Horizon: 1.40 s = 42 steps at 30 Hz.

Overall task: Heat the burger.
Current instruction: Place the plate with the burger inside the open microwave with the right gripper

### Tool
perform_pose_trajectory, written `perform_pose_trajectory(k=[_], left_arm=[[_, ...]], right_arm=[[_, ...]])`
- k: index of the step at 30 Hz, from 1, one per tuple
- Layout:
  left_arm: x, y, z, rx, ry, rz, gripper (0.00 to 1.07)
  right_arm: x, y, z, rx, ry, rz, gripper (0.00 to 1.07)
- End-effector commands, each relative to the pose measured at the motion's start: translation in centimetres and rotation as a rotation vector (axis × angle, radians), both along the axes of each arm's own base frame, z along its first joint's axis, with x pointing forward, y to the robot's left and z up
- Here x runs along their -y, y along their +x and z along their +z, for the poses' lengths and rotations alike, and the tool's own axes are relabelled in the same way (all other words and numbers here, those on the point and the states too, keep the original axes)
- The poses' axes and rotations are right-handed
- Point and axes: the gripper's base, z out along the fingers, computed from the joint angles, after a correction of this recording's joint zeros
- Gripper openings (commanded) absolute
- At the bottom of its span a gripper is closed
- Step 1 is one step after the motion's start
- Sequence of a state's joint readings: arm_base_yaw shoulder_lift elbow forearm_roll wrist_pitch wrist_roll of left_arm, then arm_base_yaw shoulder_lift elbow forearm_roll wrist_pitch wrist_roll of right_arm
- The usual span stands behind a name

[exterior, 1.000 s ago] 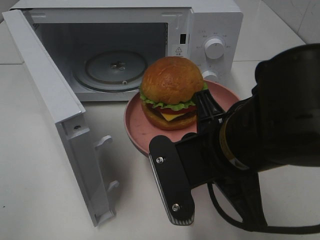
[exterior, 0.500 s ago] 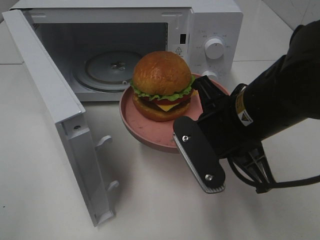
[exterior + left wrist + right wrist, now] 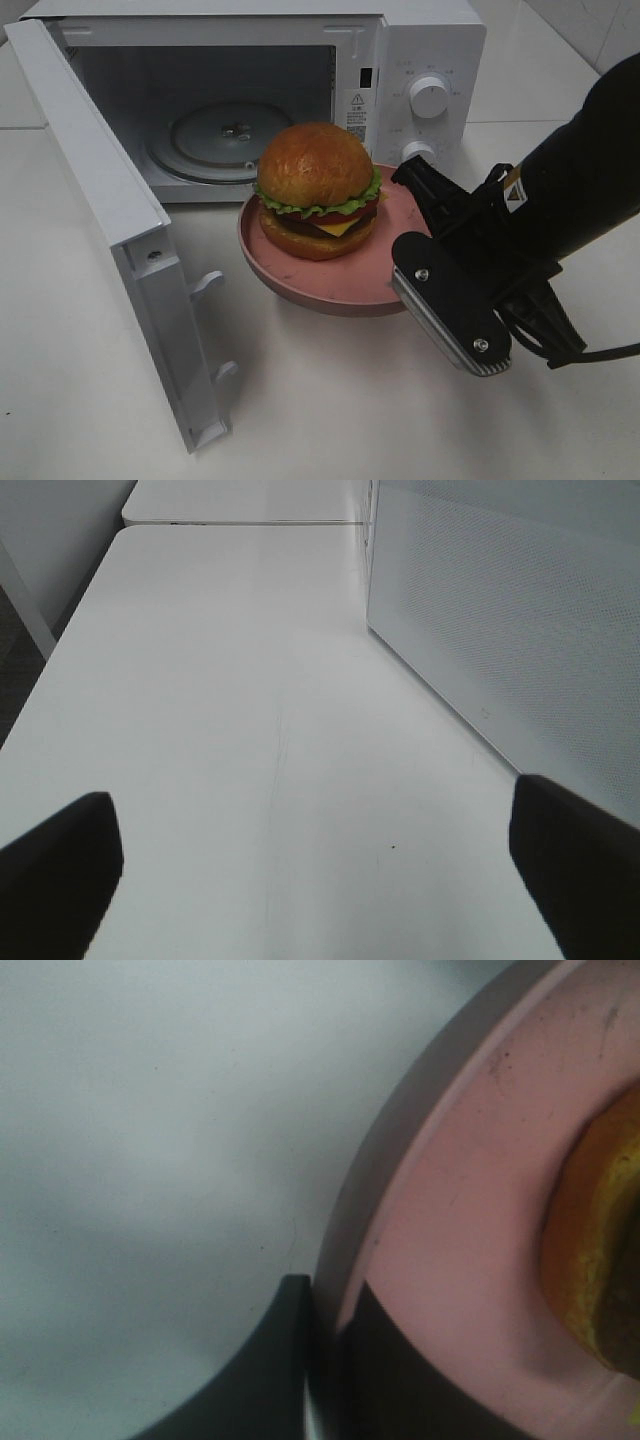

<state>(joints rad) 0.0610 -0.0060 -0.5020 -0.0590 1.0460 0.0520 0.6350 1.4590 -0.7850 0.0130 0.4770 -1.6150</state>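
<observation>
- On the counter (image 3: 80, 400), the microwave (image 3: 420, 60) is seen with its door (image 3: 110, 220) swung wide and its cavity unobstructed.
- The pink plate (image 3: 340, 285) is held just before the opening, its rim pinched by the right hand (image 3: 335, 1360).
- The burger (image 3: 315, 190) is carried on it; insertion, closing and heating are judged outstanding.
- The left hand (image 3: 320, 880) is spread wide, empty.

Beyond the jaws of the right gripper (image 3: 325, 1380), only a blurred edge of the burger (image 3: 600, 1250) is shown, the rest being cut off, as is most of the pink plate (image 3: 450, 1210) pinched between them. In the exterior view those jaw tips are visible at the plate's rim. Of the left gripper (image 3: 320, 830), only two dark fingers (image 3: 60, 870) are seen, cropped at the frame's edge.
</observation>
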Motion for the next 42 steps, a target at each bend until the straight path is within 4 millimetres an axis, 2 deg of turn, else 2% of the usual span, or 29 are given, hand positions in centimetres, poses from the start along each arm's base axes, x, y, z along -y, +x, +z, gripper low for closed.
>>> perform_pose_trajectory(k=[1,19,27,42], left_arm=[[0.0,-0.3,-0.1,0.028,-0.003,-0.003,1.00],[0.0,-0.3,-0.1,0.028,-0.003,-0.003,1.00],[0.0,-0.3,-0.1,0.028,-0.003,-0.003,1.00],[0.0,-0.3,-0.1,0.028,-0.003,-0.003,1.00]], right_arm=[[-0.1,0.5,0.9,0.050,0.064,0.015,0.00],[-0.7,0.9,1.0,0.086,0.120,-0.008,0.00],[-2.2,0.8,0.4,0.100,0.141,0.018,0.00],[-5.1,4.6,0.2,0.093,0.169,-0.057,0.00]])
